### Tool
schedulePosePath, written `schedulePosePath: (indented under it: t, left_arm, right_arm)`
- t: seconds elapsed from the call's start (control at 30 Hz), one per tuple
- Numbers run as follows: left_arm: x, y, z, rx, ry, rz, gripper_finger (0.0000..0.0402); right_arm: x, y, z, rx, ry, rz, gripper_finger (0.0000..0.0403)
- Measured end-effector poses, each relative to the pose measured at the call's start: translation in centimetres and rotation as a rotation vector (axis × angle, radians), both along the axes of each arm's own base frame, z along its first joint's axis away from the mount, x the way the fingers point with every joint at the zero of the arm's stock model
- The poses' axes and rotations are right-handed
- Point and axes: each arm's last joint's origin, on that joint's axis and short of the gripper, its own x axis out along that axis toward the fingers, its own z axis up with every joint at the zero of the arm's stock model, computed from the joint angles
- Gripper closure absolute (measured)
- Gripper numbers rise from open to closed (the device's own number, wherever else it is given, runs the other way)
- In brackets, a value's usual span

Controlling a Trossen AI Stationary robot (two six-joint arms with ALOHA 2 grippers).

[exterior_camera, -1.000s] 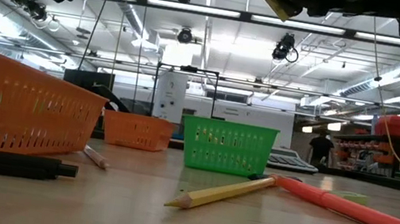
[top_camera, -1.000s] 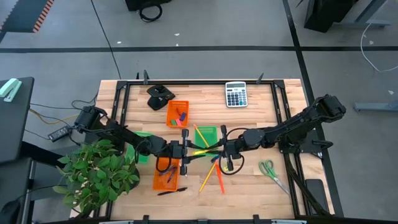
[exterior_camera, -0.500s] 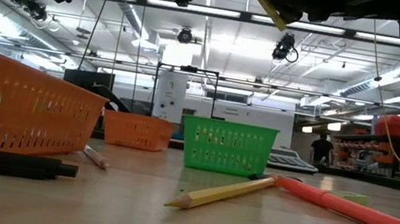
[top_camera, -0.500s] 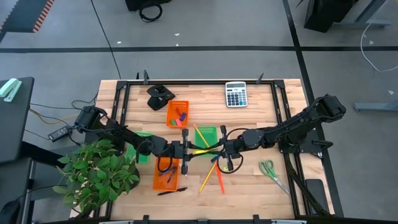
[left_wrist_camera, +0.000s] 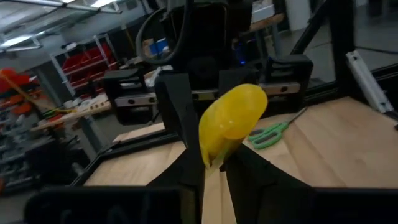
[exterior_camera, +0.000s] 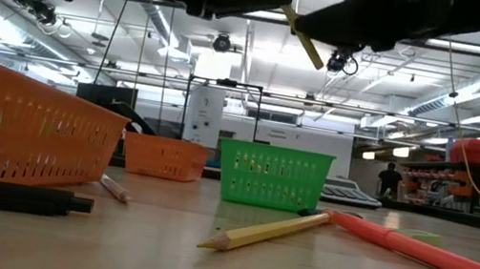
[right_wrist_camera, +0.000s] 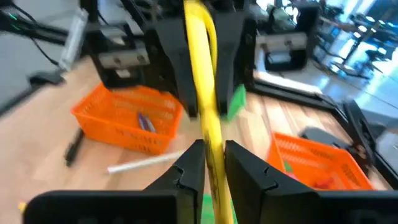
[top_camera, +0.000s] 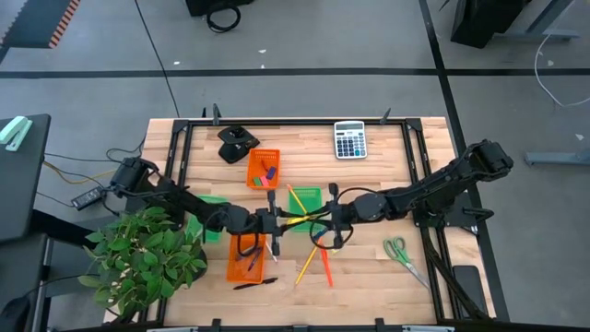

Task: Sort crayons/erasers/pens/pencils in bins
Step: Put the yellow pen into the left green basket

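A long yellow pencil [top_camera: 300,221] hangs in the air above the middle of the table, between my two grippers, which face each other. My left gripper [top_camera: 275,222] is shut on the end toward the table's left, my right gripper [top_camera: 324,219] on the end toward the right. In the low view the pencil [exterior_camera: 299,38] slants down between the two dark hands. An orange bin [top_camera: 265,168] with erasers and a green bin [top_camera: 306,198] sit farther back. A second orange bin [top_camera: 246,258] sits nearer, below my left gripper. My left gripper pinches the pencil's left end [left_wrist_camera: 214,155] between its two fingers, coming level from the table's left and lying roughly along it. The pencil is lifted clear of the table. My right gripper has the pencil's shaft [right_wrist_camera: 213,149] between its two fingers with no gap showing, coming from the table's right and tipped slightly down, along the pencil.
On the table near the front lie a yellow pencil [top_camera: 305,267], a red stick [top_camera: 325,267] and a black pen [top_camera: 255,283]. Green-handled scissors [top_camera: 401,251] lie at the right, a calculator [top_camera: 349,139] at the back. A potted plant [top_camera: 147,258] stands at the near left corner.
Both hands have stayed over the same spot, with their wrists turning a little. The pencil has tipped: in the low view only a short stub showed below the hands before, and now a longer length slants down between them.
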Motion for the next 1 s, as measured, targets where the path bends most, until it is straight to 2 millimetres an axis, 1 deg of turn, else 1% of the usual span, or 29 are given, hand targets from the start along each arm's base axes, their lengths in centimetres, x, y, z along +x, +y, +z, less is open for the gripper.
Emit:
schedulePosePath:
  t: [0.1, 0.2, 0.37, 0.5, 0.57, 0.63, 0.73, 0.87, 1.0]
  left_arm:
    - [-0.1, -0.1, 0.0, -0.022, 0.002, 0.027, 0.0342]
    - [-0.2, -0.4, 0.0, -0.023, 0.003, 0.044, 0.0347]
    - [-0.9, -0.9, 0.4, 0.000, 0.035, 0.146, 0.0347]
    - [-2.0, -1.0, 1.0, -0.010, 0.099, 0.320, 0.0343]
    - [-2.8, -1.2, 1.2, -0.042, 0.132, 0.365, 0.0347]
    - [-3.5, -1.2, 1.5, -0.098, 0.162, 0.373, 0.0349]
    - [-4.6, -1.1, 1.5, -0.190, 0.213, 0.389, 0.0347]
    - [-6.1, -0.3, 1.3, -0.249, 0.303, 0.439, 0.0342]
    - [-8.0, 0.6, 1.5, -0.330, 0.379, 0.487, 0.0349]
  right_arm:
    - [-0.1, 0.0, -0.3, 0.014, 0.024, -0.008, 0.0316]
    - [-0.1, -0.1, -0.5, 0.025, 0.050, -0.018, 0.0297]
    - [-0.2, -0.2, -0.8, 0.036, 0.083, -0.039, 0.0272]
    - [-0.7, -0.1, -1.9, 0.062, 0.196, -0.041, 0.0267]
    - [-0.9, -0.2, -2.4, 0.077, 0.247, -0.058, 0.0268]
    - [-1.2, -0.3, -2.8, 0.082, 0.293, -0.074, 0.0269]
    - [-1.3, -0.3, -2.9, 0.097, 0.311, -0.083, 0.0269]
    - [-1.3, -0.3, -2.9, 0.098, 0.308, -0.084, 0.0269]
    - [-1.5, -0.4, -2.2, 0.105, 0.285, -0.083, 0.0269]
